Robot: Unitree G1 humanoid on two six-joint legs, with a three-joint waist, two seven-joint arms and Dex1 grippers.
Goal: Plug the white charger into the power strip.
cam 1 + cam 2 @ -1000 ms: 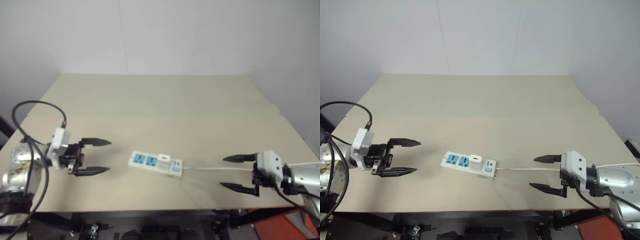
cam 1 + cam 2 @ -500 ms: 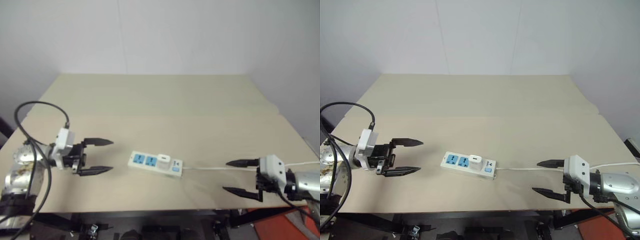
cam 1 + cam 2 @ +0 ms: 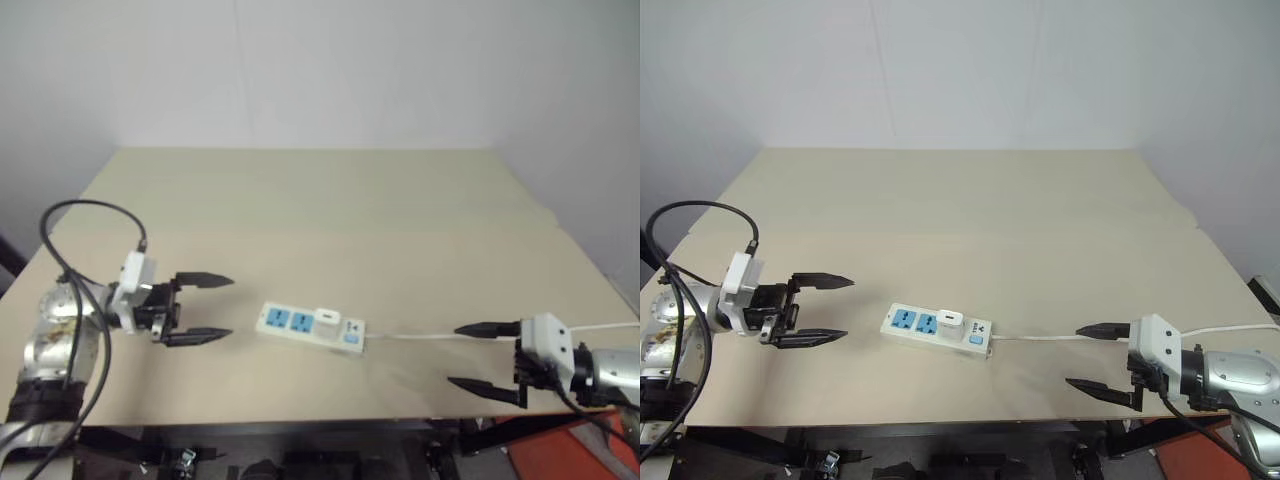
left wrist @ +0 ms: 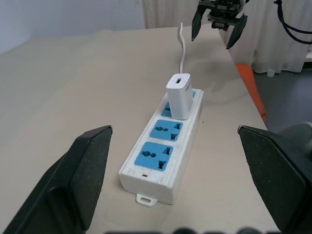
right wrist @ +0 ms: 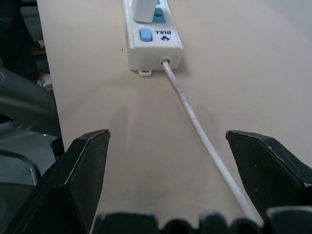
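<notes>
While both grippers, left (image 3: 205, 308) and right (image 3: 482, 356), hang with fingers wide and empty, the charger (image 4: 179, 95) stands seated in the strip (image 4: 164, 149) socket nearest the switch, mid-counter (image 3: 330, 200); the task looks done.

White, blue and black on a pale beige tabletop

The long flat white plastic power strip (image 4: 168, 151) carries blue socket faces, a small red mark at its outer end, and a white end panel with a blue switch (image 5: 145, 34) and blue lettering; its thin cord (image 5: 195, 119) is white. The small plain white plastic charger block (image 4: 180, 95) matches the strip's casing. The wide matte table (image 3: 970, 200) is uniform pale beige, unpatterned. The left gripper (image 3: 203, 308) and right gripper (image 3: 1102, 357) each have plain black fingers on white boxy modules with silver metal behind. A black cable (image 3: 80, 215) loops over the left arm. The wall (image 3: 960, 70) is plain pale grey-white.
</notes>
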